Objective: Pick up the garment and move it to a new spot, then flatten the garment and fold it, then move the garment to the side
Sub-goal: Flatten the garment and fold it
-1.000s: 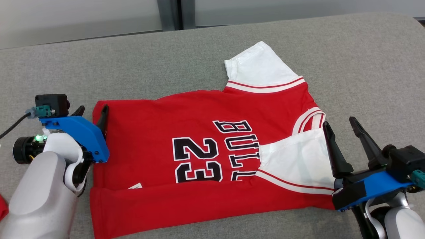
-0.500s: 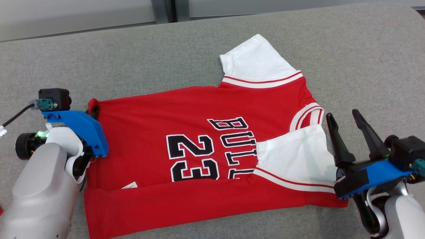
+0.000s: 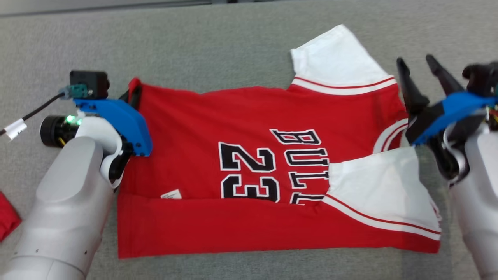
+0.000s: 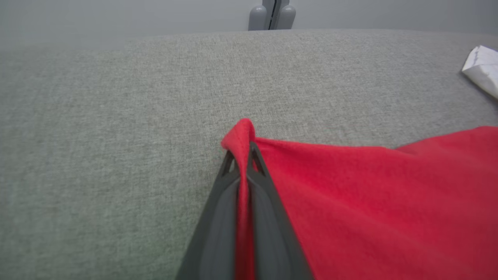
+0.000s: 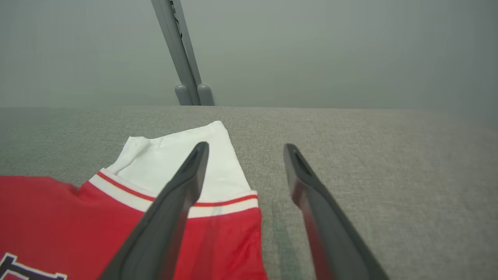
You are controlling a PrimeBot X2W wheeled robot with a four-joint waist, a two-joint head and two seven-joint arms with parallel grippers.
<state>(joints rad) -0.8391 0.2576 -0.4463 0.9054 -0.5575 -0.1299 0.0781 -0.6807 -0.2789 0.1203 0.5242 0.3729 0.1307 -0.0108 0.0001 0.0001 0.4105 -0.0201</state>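
Observation:
The garment point(image 3: 249, 175) is a red jersey with white sleeves and black "23" lettering, lying spread on the grey surface with its near edge folded over. My left gripper point(image 3: 134, 91) is at its far left corner, shut on a pinch of red cloth. In the left wrist view the garment's hem point(image 4: 242, 134) sticks up between the closed fingers point(image 4: 218, 217). My right gripper point(image 3: 422, 66) is open at the garment's right edge by the far shoulder. In the right wrist view its left finger point(image 5: 183, 182) lies over the far white sleeve point(image 5: 163, 155), and its right finger is over bare surface.
The grey fabric surface point(image 3: 218, 46) stretches beyond the garment on all sides. Another bit of red cloth point(image 3: 7, 221) shows at the lower left edge. A cable with a white tag point(image 3: 16, 128) trails from my left wrist. A grey post point(image 5: 183, 66) stands behind the surface.
My left gripper has shut on the garment's far left corner. My right gripper has moved from beside the near white sleeve up to the far shoulder. The head camera has tilted down.

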